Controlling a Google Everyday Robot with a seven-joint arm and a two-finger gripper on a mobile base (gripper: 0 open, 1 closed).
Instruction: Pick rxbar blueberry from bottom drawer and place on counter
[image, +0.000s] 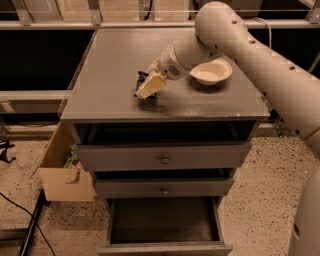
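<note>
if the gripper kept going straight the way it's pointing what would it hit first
The gripper points down and left, with the rxbar blueberry right at its tip. Apart from the bar, it would likely meet the counter first, though its height above the top is unclear.

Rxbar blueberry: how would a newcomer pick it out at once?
Look at the grey counter on top of the drawer cabinet. Left of the cream bowl, the gripper holds the rxbar blueberry near the front edge. It is the only small, flat, dark-wrapped thing there.
</note>
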